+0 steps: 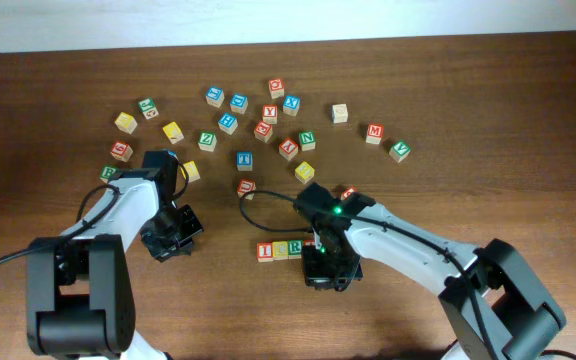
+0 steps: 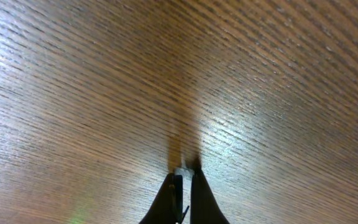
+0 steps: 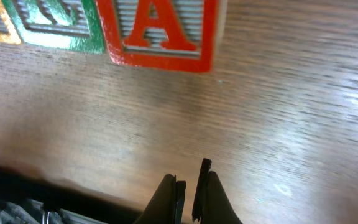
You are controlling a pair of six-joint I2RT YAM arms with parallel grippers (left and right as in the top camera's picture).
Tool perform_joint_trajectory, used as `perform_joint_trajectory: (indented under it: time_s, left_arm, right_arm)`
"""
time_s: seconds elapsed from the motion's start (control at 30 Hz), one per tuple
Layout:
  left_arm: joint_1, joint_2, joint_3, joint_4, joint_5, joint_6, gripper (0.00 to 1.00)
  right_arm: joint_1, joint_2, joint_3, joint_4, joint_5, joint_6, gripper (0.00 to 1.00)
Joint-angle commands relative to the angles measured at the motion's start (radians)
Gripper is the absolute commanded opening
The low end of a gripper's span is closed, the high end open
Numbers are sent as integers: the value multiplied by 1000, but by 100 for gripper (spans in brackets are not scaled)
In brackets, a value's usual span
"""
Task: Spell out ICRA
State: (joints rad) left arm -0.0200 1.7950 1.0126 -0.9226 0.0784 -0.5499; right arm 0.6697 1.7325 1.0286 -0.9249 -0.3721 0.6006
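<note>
A row of cubes lies at the table's front middle: red I (image 1: 265, 250), yellow C (image 1: 280, 249), green R (image 1: 295, 247). In the right wrist view the red A cube (image 3: 160, 31) stands at the right end of that row, touching the green cube (image 3: 61, 25). The overhead view hides the A under my right gripper (image 1: 318, 262). That gripper (image 3: 190, 177) is shut and empty, just in front of the A and apart from it. My left gripper (image 1: 171, 240) (image 2: 185, 174) is shut over bare wood, well left of the row.
Several loose letter cubes are scattered across the back: blue T (image 1: 244, 160), green N (image 1: 307, 140), red M (image 1: 375, 133), a yellow one (image 1: 305, 171). A red cube (image 1: 247, 187) lies above the row, another (image 1: 348, 192) by the right arm.
</note>
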Motion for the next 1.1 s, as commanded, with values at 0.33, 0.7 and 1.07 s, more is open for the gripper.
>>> perform_joint_trajectory:
  time_s: [0.33, 0.7, 1.07]
  left_arm:
    - [2, -8, 3, 5, 11, 5, 0]
    - [2, -8, 3, 6, 11, 5, 0]
    - [2, -8, 3, 6, 11, 5, 0]
  right_arm:
    - [-185, 18, 35, 55, 104, -137, 4]
    - [-175, 100, 35, 130, -45, -87, 4]
    - [-145, 100, 35, 155, -38, -68, 4]
